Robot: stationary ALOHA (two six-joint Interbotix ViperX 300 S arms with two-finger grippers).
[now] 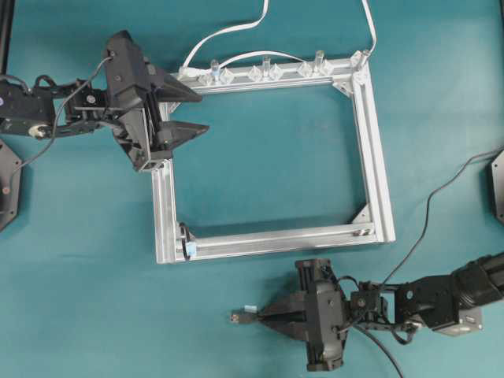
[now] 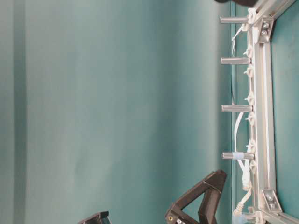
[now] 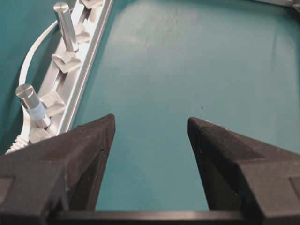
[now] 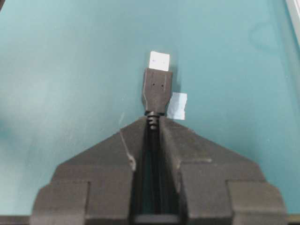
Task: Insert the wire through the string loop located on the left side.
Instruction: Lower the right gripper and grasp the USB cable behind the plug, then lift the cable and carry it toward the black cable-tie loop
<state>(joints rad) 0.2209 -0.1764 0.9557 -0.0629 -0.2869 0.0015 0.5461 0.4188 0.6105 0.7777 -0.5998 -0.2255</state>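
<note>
The wire ends in a small black plug (image 4: pixel 157 89) with a metal tip, which sticks out just past my right gripper (image 4: pixel 153 121). That gripper is shut on the wire right behind the plug, low over the table in front of the frame, plug (image 1: pixel 236 317) pointing left. The string loop (image 1: pixel 186 236), tiny and dark with a pale-blue tab, sits at the near-left corner of the aluminium frame (image 1: pixel 272 240). My left gripper (image 1: pixel 203 113) hovers open over the frame's far-left corner, nothing between its fingers (image 3: pixel 93 140).
A white cable (image 1: pixel 236 31) runs along the frame's far rail past several metal pegs (image 3: pixel 65 26) and clear clips (image 1: pixel 264 73). A small pale-blue tape piece (image 4: pixel 177 105) lies on the teal table beside the plug. A black cable (image 1: pixel 429 209) trails off right.
</note>
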